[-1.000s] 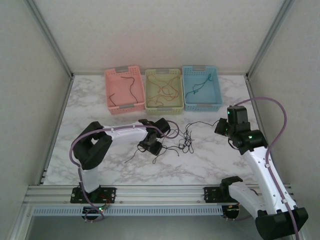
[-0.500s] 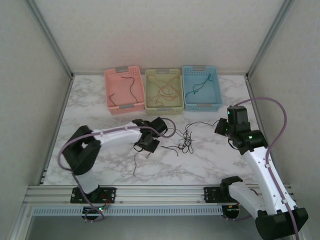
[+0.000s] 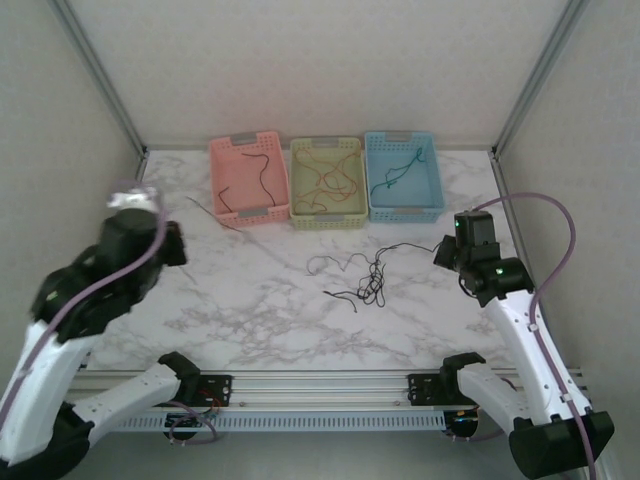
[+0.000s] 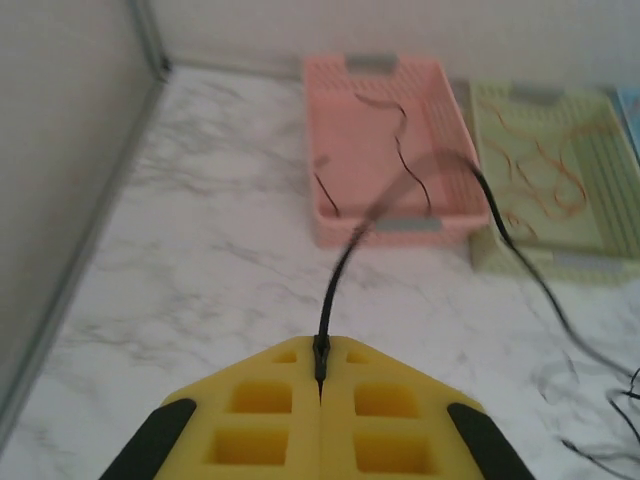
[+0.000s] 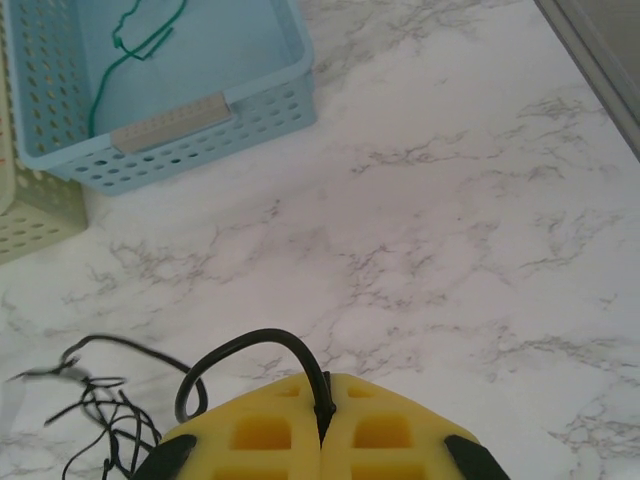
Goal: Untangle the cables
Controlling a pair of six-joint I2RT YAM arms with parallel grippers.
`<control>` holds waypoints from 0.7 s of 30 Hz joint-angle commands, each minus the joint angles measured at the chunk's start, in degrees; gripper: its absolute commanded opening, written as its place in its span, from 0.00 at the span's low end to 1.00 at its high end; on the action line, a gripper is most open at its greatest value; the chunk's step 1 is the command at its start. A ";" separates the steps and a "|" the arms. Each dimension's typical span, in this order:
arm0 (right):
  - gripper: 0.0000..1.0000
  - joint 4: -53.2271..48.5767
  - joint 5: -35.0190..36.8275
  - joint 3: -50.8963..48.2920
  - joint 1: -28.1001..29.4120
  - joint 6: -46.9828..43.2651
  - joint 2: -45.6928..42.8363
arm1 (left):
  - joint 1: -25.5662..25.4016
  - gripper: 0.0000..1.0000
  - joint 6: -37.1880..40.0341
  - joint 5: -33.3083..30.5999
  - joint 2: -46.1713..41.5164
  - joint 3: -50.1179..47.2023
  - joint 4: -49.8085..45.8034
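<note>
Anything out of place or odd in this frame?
Nothing is spilled or damaged. A knot of black wires lies loose on the table, unsorted. The left tool pinches one black wire that trails, blurred, in front of the pink basket. The right tool pinches a second wire.

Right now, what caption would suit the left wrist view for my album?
Left end effector shut on a black wire, pink basket ahead.
</note>
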 commanded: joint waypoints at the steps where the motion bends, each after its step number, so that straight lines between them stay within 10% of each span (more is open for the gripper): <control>1: 0.00 -0.03 3.49 -0.19 -0.53 -0.80 0.97 | 0.77 0.00 1.35 -9.13 -0.35 4.12 -8.58; 6: 0.00 0.34 3.61 -0.19 -1.13 -0.85 1.99 | 0.79 0.00 3.34 -15.45 -2.53 8.76 -8.16; 14: 0.00 2.70 -1.09 -1.78 -1.17 -0.40 1.38 | 0.77 0.00 3.72 2.75 -1.77 3.52 -2.06; 21: 0.00 2.97 -2.59 -2.12 -1.17 -0.34 1.33 | 0.73 0.00 4.49 6.46 3.97 5.47 3.87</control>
